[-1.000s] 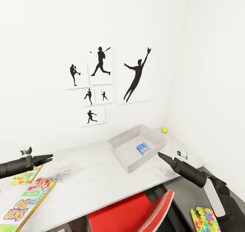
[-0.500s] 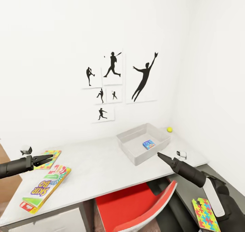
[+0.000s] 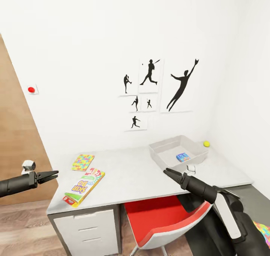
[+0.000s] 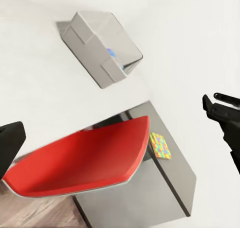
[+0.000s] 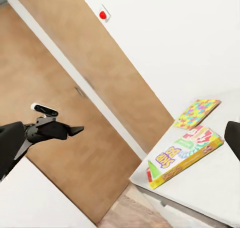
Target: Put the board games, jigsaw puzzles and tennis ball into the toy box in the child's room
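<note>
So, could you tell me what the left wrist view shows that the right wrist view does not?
Left wrist view: the toy box with a small blue board game inside, the red chair, a jigsaw puzzle lying on the dark cabinet, and the right claw.
Right wrist view: the wooden door, a red wall button, the Skip-Bo board game beside a second jigsaw puzzle, and the left claw.
Shared: the table's pale top and the white wall.
</note>
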Controlling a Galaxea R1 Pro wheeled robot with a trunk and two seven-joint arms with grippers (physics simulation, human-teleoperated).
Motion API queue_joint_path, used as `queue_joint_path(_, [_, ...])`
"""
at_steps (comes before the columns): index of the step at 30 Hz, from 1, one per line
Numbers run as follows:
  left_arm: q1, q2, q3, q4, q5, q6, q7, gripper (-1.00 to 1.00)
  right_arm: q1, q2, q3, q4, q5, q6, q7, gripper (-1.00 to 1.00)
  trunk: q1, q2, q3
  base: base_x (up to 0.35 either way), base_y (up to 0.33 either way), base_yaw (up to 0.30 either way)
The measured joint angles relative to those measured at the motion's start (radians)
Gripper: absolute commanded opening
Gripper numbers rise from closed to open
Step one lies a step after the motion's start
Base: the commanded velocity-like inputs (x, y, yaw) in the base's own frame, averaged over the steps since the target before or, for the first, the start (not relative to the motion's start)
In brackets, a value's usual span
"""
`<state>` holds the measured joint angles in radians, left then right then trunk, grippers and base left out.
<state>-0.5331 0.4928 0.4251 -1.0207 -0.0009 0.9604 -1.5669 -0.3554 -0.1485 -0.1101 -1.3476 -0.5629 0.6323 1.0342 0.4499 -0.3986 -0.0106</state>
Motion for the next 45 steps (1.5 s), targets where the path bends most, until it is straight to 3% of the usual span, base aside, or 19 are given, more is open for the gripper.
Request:
queue_joint_path(6, [0.0,0.001,0.001,0.0,0.0,0.0,0.0,1.0,0.0,0.003,0.034,-0.004,0.0,0.003,-0.059,1.0,0.0,0.0,0.0,-0.187,0.187,0.282])
queue_joint_path(45, [0.0,0.003,0.003,0.003,0.0,0.001,0.0,1.0,0.0,0.004,0.059,-0.003,0.001,0.006,-0.152,1.0,0.0,0.0,0.0,-0.032,0.074,0.282])
